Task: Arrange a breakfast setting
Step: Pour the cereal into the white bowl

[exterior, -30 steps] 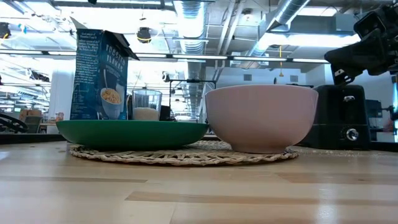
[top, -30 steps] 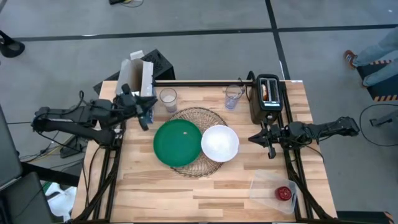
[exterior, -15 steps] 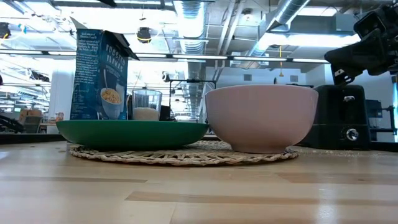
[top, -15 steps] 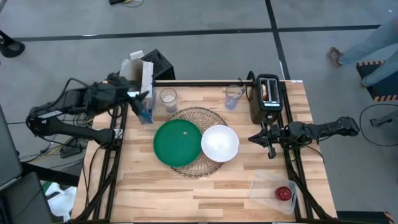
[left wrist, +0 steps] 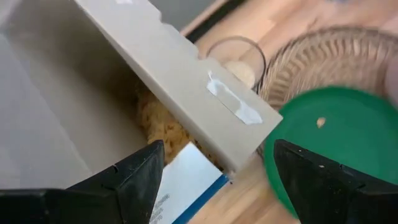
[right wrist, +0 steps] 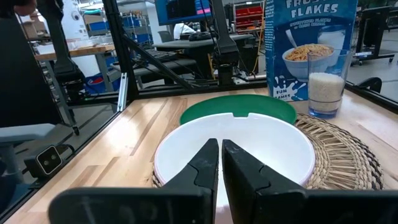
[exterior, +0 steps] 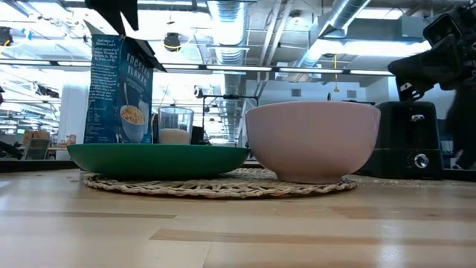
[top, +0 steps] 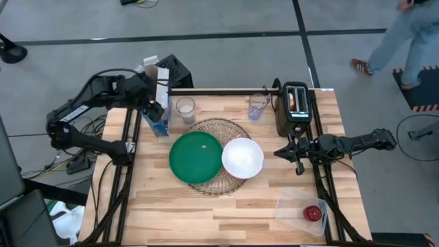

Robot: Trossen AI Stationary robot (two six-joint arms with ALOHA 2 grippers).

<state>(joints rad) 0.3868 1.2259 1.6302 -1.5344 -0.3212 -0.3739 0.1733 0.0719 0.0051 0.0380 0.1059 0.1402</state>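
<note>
The left pincer [left wrist: 214, 180] has come down towards the tall blue cardboard cereal box [top: 156, 110] and now hangs directly over its open top, fingers spread wide and grasping nothing; its own camera looks straight down past the pale flap at the orange cereal [left wrist: 160, 122] inside. I judge that it is lining up to take hold of the box, so the pouring step has not begun: the round white bowl [top: 243, 158] stands empty, just in front of the right pincer [right wrist: 219, 165], which waits with its fingers clenched together on nothing, near the black toaster [top: 295, 108]. Beside the bowl, towards the left pincer, the flat green plate [top: 196, 157] shares the round woven wire mat [top: 212, 130]. One clear glass [top: 185, 108], part filled with something white, stands just beside the box; a second clear glass [top: 257, 106] stands near the toaster. Well away from both pincers, a small red apple [top: 313, 213] lies in a clear plastic tub [top: 296, 203] at the corner of the pale wooden desk [top: 233, 213]. A person [top: 410, 34] has walked along the grey floor beyond the desk's far corner.
</note>
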